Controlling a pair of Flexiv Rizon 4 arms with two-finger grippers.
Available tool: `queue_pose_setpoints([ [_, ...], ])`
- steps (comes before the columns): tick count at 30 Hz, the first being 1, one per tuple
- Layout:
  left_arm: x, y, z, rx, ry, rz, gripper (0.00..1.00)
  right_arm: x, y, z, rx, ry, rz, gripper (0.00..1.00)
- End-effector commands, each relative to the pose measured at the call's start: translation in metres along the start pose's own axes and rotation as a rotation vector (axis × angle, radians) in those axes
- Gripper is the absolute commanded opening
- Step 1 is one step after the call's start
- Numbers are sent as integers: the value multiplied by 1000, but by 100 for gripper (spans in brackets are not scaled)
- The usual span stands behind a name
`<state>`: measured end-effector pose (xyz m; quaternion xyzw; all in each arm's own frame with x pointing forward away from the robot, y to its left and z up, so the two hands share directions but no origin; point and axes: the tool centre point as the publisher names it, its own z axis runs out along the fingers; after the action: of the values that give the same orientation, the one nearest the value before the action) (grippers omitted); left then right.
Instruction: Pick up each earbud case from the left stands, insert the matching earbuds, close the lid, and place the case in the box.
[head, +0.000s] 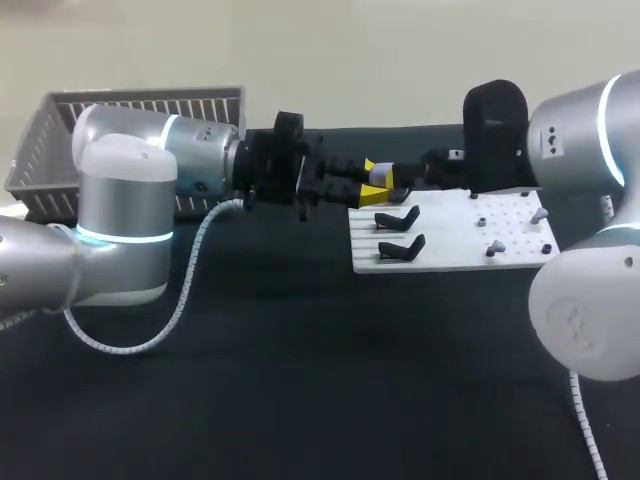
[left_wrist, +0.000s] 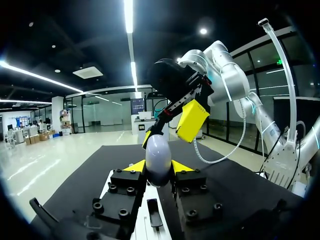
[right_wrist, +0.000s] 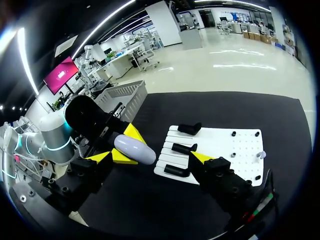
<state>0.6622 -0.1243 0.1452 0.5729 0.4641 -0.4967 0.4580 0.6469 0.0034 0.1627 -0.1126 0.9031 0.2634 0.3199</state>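
Note:
A pale lavender earbud case (head: 387, 178) hangs above the far left corner of the white board (head: 455, 255). My left gripper (head: 372, 180) is shut on it, and its yellow tips press the case (left_wrist: 158, 157) from both sides. My right gripper (head: 415, 172) faces it from the right and stands open. In the right wrist view the case (right_wrist: 135, 149) lies between that gripper's spread fingers (right_wrist: 200, 157) without touching them. Black stands (head: 398, 217) on the board's left part are bare. Small grey earbuds (head: 540, 215) sit on its right part.
A grey slatted basket (head: 130, 120) stands at the table's far left, behind my left arm. The board takes up the right middle of the black table. A white cable loops from my left arm down onto the table (head: 150, 340).

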Motion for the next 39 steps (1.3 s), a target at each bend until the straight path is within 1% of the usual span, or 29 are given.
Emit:
queue_pose_setpoints([
  [1, 1, 0, 0, 0, -2, 1, 0, 1, 1, -1, 11, 6, 2, 100],
  [9, 1, 0, 0, 0, -2, 1, 0, 5, -3, 6, 7, 35, 17, 100],
  [21, 1, 0, 0, 0, -2, 1, 0, 6, -9, 13, 15, 54, 33, 100],
  [33, 1, 0, 0, 0, -2, 1, 0, 2, -10, 10, 31, 33, 38, 100],
  [39, 1, 0, 0, 0, -2, 1, 0, -3, -10, 6, 49, 7, 34, 100],
])
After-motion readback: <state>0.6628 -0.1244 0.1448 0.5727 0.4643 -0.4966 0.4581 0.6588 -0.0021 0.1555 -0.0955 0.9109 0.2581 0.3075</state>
